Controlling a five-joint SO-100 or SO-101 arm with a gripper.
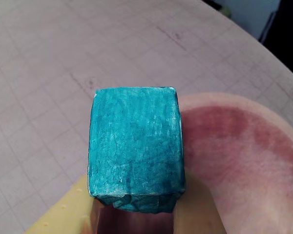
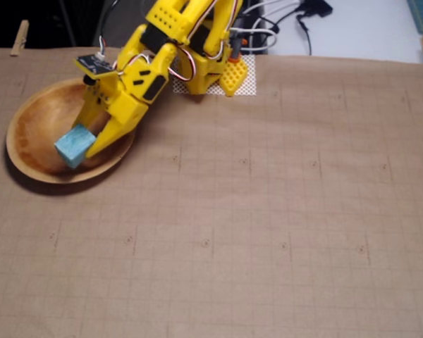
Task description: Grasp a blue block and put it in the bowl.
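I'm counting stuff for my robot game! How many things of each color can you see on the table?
Blue: 1, the blue block
Brown: 1, the bowl
Yellow: 1, the gripper holding the block
Total: 3

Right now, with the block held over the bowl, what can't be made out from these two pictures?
- Wrist view: the blue block sits mid-frame and hides the fingers' tips; only yellow slivers show.
- Wrist view: the bowl is cut off by the right and bottom edges.
- Fixed view: whether the block touches the bowl floor or hangs above it.
- Fixed view: the gripper covers part of the bowl's right rim.
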